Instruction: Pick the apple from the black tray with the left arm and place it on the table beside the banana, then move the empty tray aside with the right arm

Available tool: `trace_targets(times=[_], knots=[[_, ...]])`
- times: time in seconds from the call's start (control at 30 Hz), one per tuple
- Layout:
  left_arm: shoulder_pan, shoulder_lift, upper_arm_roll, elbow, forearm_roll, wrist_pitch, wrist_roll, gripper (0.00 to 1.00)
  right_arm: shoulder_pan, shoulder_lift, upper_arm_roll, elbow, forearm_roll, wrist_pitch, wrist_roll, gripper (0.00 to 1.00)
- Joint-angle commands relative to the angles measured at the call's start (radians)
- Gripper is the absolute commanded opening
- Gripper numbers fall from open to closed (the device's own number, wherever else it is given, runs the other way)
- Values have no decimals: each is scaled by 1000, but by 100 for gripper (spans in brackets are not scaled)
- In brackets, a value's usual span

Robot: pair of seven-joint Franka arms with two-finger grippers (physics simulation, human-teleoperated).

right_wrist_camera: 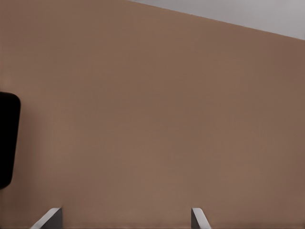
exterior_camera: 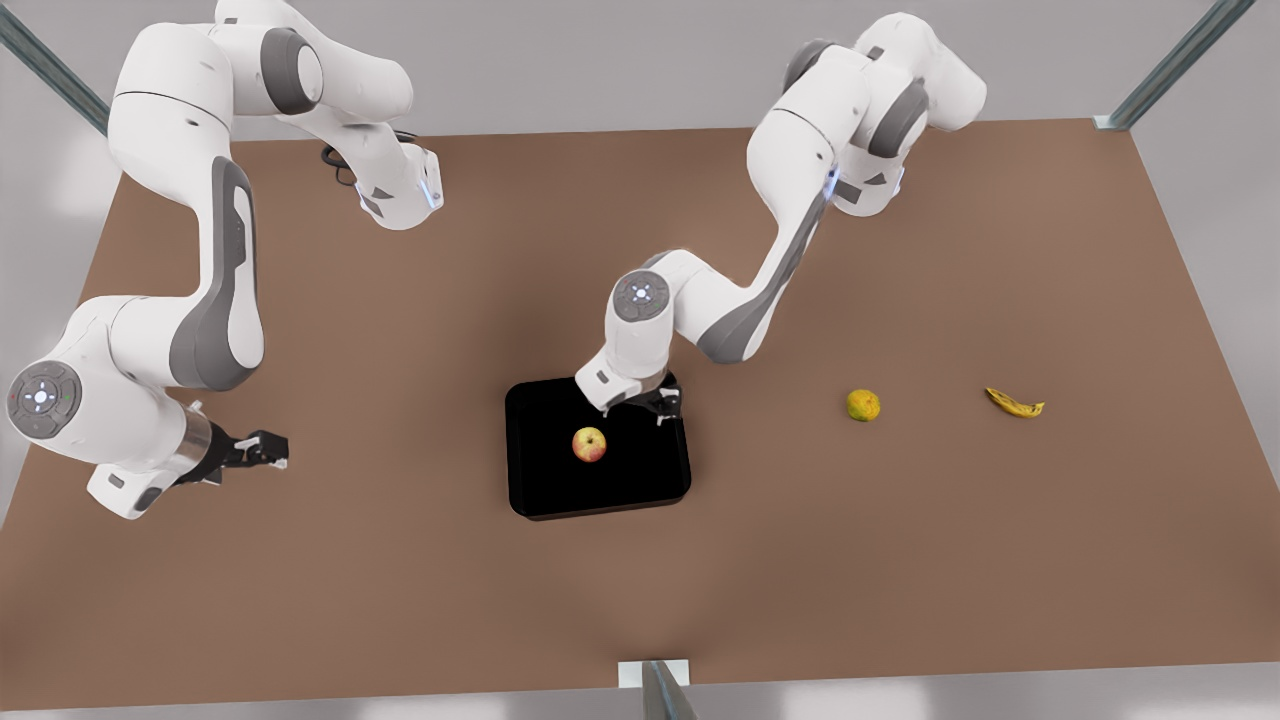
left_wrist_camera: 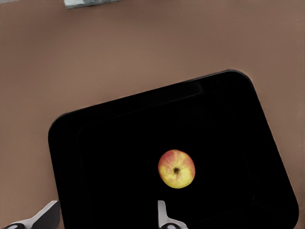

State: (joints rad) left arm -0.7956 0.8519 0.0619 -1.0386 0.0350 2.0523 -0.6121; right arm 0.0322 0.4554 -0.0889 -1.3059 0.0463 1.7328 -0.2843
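Two Franka arms are standing over the brown surface (exterior_camera: 400, 560) in the front view. The left end effector (exterior_camera: 668, 405) is hovering over the far part of the black tray (exterior_camera: 540, 490), its fingers spread apart and gripping nothing. The apple (exterior_camera: 589, 444) is lying inside the tray, near the middle, just beside that end effector and not touching it. The right end effector (exterior_camera: 268, 449) is waiting at the front view's left, well apart from the tray, fingers apart and empty. A yellow-green round fruit (exterior_camera: 863, 405) is sitting on the surface at the front view's right, and the banana (exterior_camera: 1014, 403) is lying beyond it, farther to that side.

From the left wrist view, the apple (left_wrist_camera: 176, 168) is resting stem dimple up on the tray (left_wrist_camera: 119, 143), with the fingertips (left_wrist_camera: 162, 214) parted and close to it.

From the right wrist view, the parted fingertips (right_wrist_camera: 198, 217) are framing bare surface (right_wrist_camera: 152, 119), and one side of the tray (right_wrist_camera: 7, 138) is showing at the edge.
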Motion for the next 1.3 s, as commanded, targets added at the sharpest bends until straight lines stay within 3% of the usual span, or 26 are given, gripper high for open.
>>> trace_targets(times=[0.0, 0.13, 0.2, 0.3, 0.57, 0.8, 1.27], knots=[[0, 56, 4, 60, 5, 80, -502, 100, 0, -1, 0, 1, 1, -18, -49, 100], [-48, 128, 32, 61, 28, 138, -503, 100, 2, -1, 1, 1, 0, -18, -49, 100], [-74, 214, 38, 177, 31, 138, -532, 100, 3, 0, 1, 1, 0, -18, -49, 100], [-88, 246, 38, 210, 65, 181, -534, 100, 3, 0, 3, 1, 0, -18, -47, 100], [-99, 332, 56, 212, 132, 285, -532, 100, 3, 0, 3, 1, 1, -18, -52, 100], [-135, 351, 98, 209, 134, 301, -554, 100, 3, 0, 3, 1, 0, -18, -50, 100], [-134, 369, 52, 184, 120, 272, -445, 100, 3, 0, 3, 1, 0, -18, -49, 100]])
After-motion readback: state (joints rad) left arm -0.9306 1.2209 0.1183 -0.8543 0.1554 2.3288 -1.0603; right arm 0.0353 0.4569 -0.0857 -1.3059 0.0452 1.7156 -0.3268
